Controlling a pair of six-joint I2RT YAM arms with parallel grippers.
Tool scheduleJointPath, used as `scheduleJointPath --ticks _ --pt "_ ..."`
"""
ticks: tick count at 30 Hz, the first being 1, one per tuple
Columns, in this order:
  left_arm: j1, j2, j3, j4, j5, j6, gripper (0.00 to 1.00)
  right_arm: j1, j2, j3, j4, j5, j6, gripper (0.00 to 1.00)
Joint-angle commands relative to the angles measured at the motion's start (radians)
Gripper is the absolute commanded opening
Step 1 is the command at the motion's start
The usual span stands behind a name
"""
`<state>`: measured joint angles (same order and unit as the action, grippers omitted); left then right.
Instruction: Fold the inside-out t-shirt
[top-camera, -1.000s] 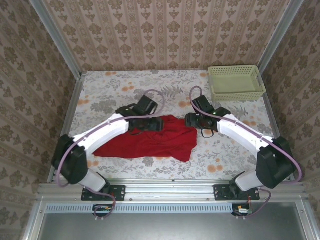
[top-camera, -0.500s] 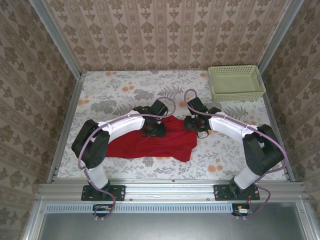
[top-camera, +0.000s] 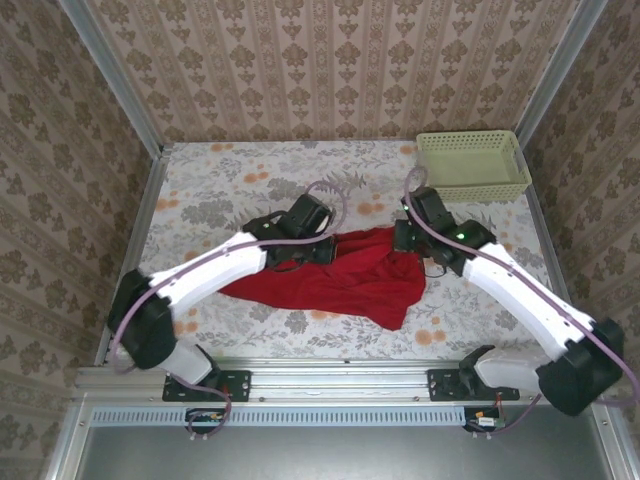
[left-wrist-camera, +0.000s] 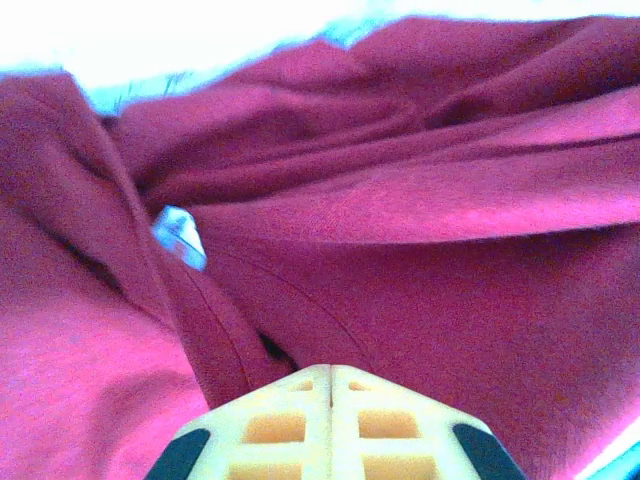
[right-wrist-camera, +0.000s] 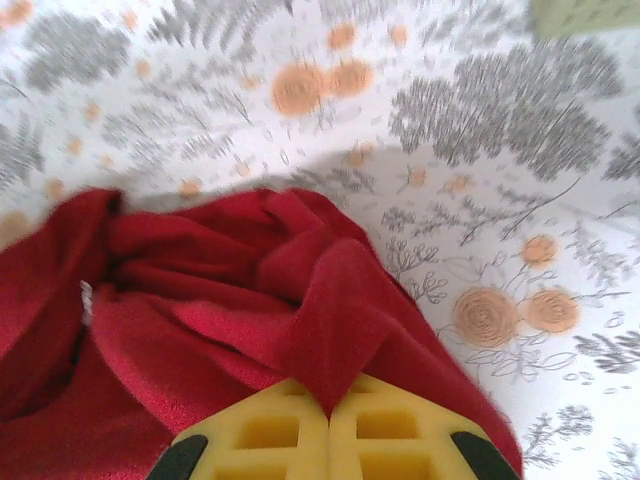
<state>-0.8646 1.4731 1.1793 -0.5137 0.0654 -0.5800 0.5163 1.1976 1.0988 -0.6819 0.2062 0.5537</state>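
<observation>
Top camera looks down from behind; both wrist cameras, apparently angled downward, closely share the crumpled red cloth t-shirt (top-camera: 330, 285).

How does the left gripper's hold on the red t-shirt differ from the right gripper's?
The left gripper is shut on the t-shirt by the collar seam, near the white tag; the right gripper pinches a fold at its edge, beside the flowered table. From above, the left gripper is along the t-shirt's far edge, the right gripper at its far right corner. Both are shut on it.
</observation>
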Motion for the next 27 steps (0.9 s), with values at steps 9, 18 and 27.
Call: scheduleJointPath --ticks 9,18,27 --pt "0.296 -0.371 -0.285 -0.010 -0.049 -0.076 0.00 0.106 0.272 0.325 -0.160 0.056 -0.053 0.05" --pt "0.474 -0.181 -0.293 -0.035 0.119 -0.042 0.00 0.085 0.608 0.442 -0.005 0.207 -0.328 0.42" --pt "0.489 -0.118 -0.241 0.015 0.117 -0.030 0.00 0.302 0.307 0.209 0.029 -0.012 -0.347 0.52"
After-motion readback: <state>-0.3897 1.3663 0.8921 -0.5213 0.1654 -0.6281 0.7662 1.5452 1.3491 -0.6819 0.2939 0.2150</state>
